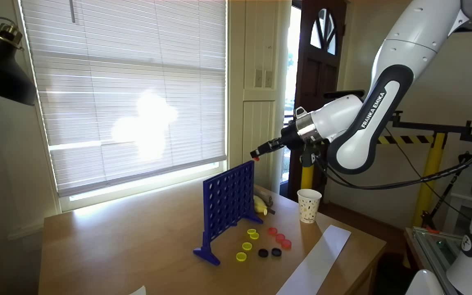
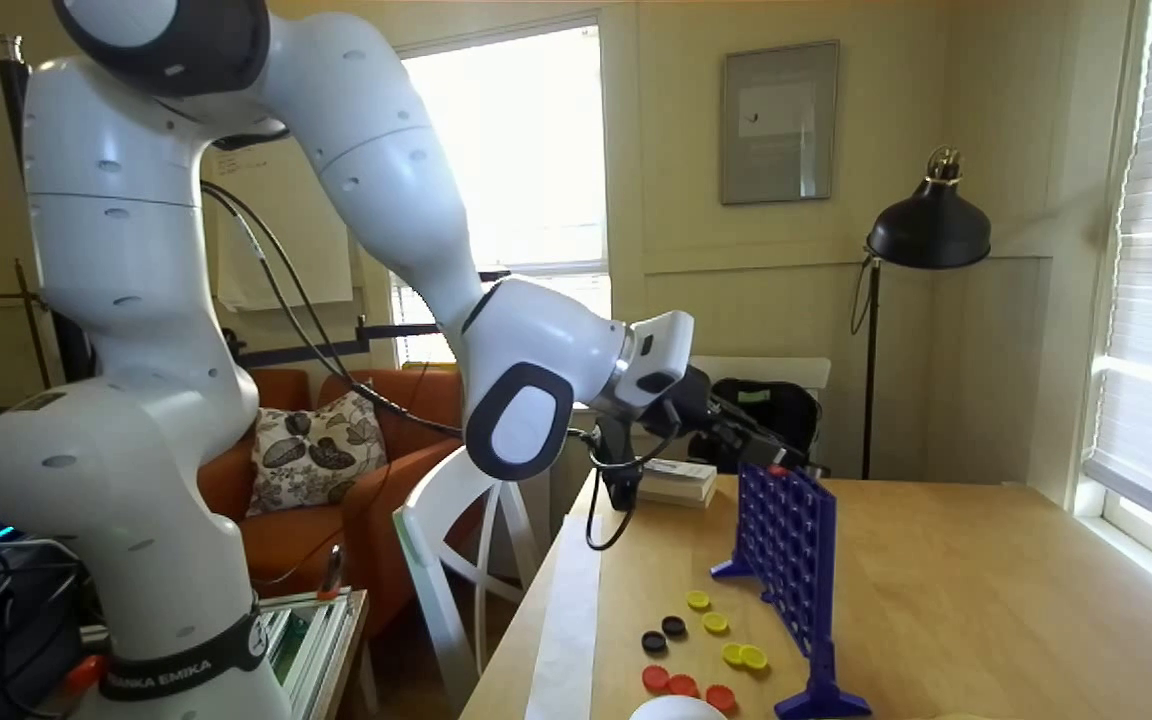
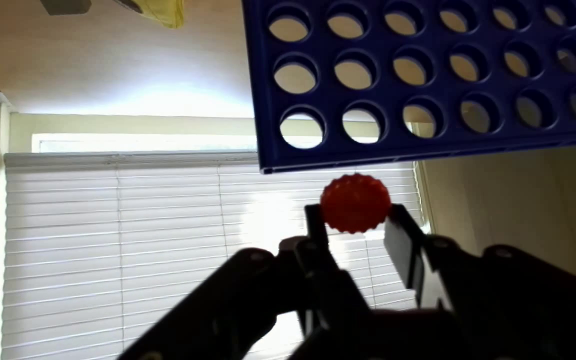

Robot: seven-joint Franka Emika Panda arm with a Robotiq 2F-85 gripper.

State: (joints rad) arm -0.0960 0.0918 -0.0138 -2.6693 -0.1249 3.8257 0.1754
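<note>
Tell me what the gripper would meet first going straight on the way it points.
Probably the top edge of the blue Connect Four grid, struck by the red disc held between the fingers; depth is unclear, so it may pass over.

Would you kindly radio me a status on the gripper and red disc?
Gripper closed on red disc. Disc near top edge of blue frame. No obstruction seen between disc and frame.

Ridged plastic disc (image 3: 355, 203), smooth plastic grid (image 3: 446, 90), wooden tabletop (image 1: 137, 241)
</note>
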